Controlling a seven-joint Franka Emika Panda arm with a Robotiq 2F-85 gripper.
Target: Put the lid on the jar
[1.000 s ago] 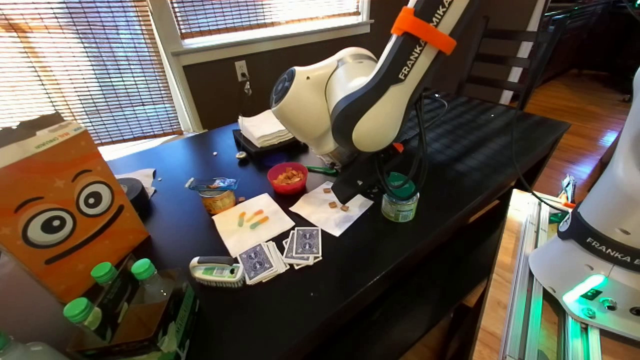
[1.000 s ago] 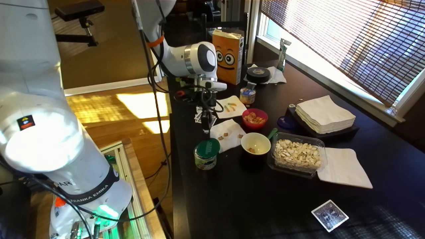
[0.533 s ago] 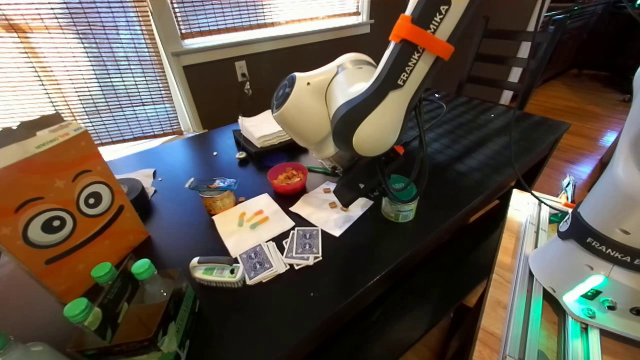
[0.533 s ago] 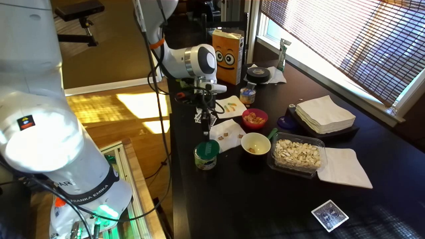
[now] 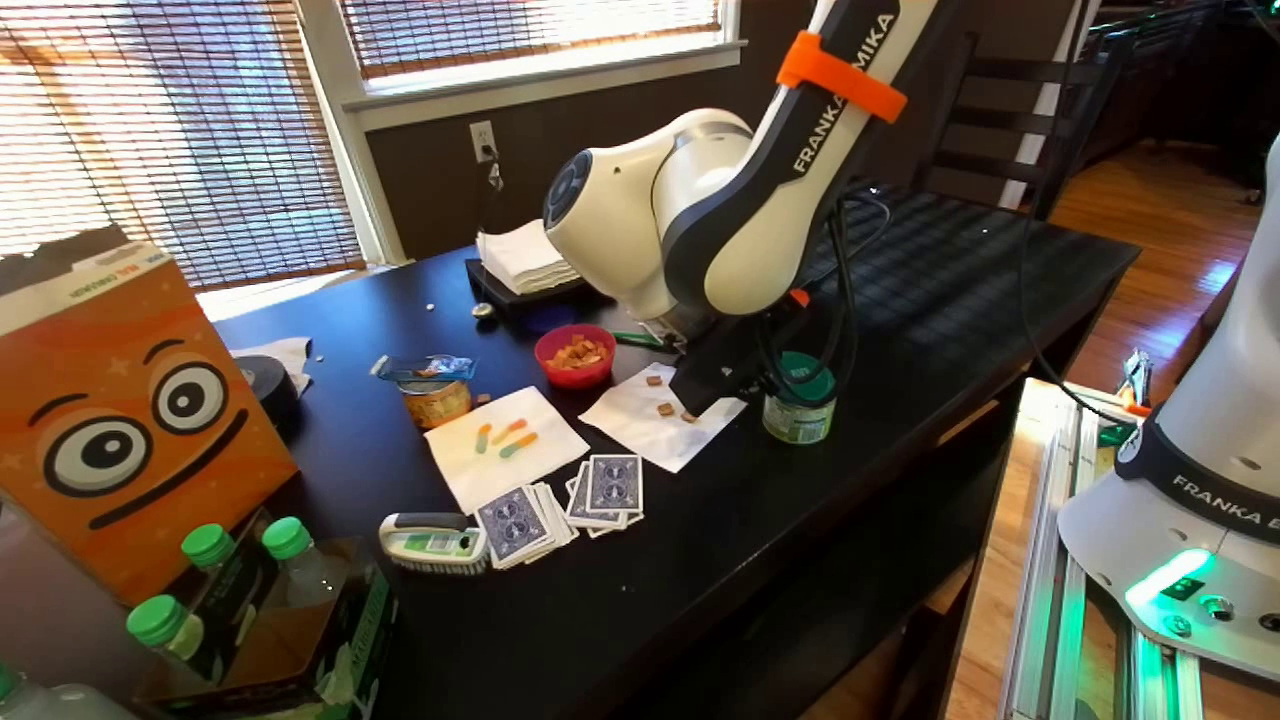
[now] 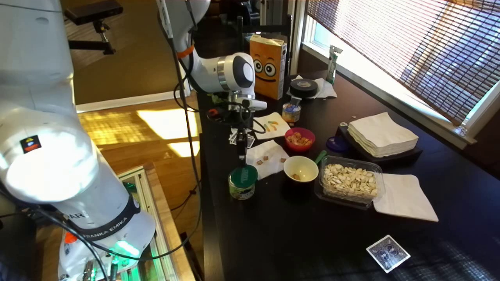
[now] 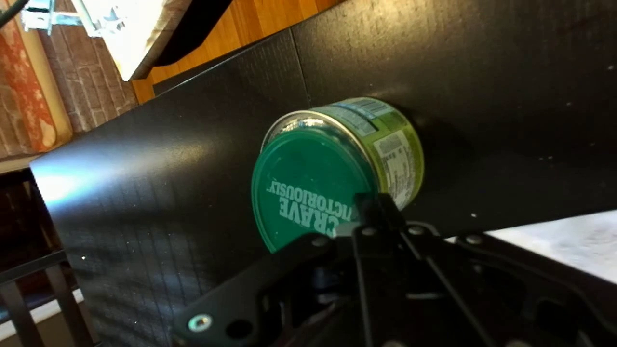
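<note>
The lid [image 7: 308, 183], a dark-green disc with pale lettering, is pinched at its edge by my gripper [image 7: 378, 201], whose jaws are together. Below it stands the jar [image 7: 393, 149], upright on the black table, with green sides and a metal rim. In the wrist view the lid sits off-centre over the mouth, and a strip of the shiny inside shows past its edge. An exterior view has the lid [image 6: 243, 176] tilted above the jar [image 6: 241, 192]. Cables partly cover the lid [image 5: 803, 378] in an exterior view. Whether lid and rim touch, I cannot tell.
A napkin [image 6: 269, 159] with crumbs lies beside the jar. Close by are a cream bowl [image 6: 300, 169], a red dish [image 6: 300, 139] and a clear tub of seeds [image 6: 349, 183]. Playing cards [image 5: 520, 522] lie further along. The table's edge [image 6: 209, 218] runs near the jar.
My gripper has come down slightly with the lid in it, bringing the lid lower over the jar. The jar has stayed where it was.
</note>
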